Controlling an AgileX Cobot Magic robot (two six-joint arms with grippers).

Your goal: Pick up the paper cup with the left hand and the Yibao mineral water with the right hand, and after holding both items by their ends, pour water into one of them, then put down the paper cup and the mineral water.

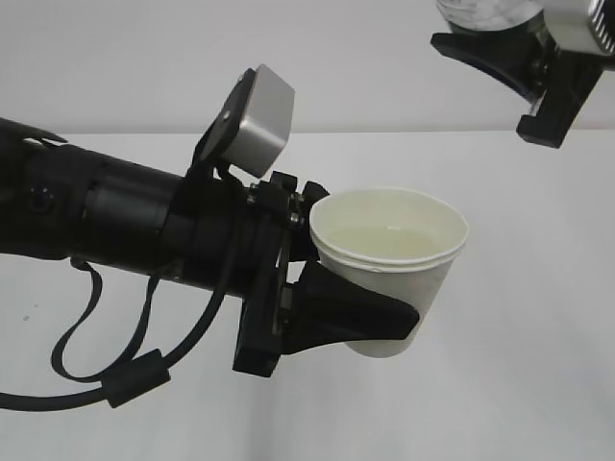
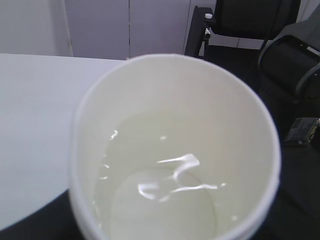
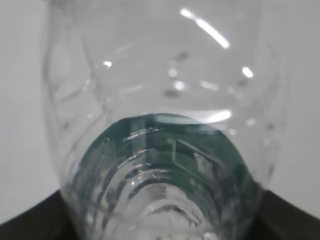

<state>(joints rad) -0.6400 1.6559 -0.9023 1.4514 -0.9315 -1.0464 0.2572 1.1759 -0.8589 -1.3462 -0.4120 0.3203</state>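
The white paper cup (image 1: 389,259) hangs above the table, roughly upright, its mouth tipped a little toward the exterior camera. My left gripper (image 1: 375,288) holds its side wall, one black finger (image 1: 365,317) wrapping the lower front. Water (image 2: 165,190) pools in the cup (image 2: 175,100), which fills the left wrist view. At the top right, my right gripper (image 1: 500,67) holds the Yibao mineral water (image 1: 476,12), mostly cut off by the frame edge. The right wrist view looks along the clear ribbed bottle (image 3: 165,90) with its dark green label (image 3: 170,145).
A white table (image 1: 538,365) lies below both arms. The left arm's black cable (image 1: 106,375) loops down at the lower left. Beyond the table edge, the left wrist view shows black equipment (image 2: 280,45) and grey panels.
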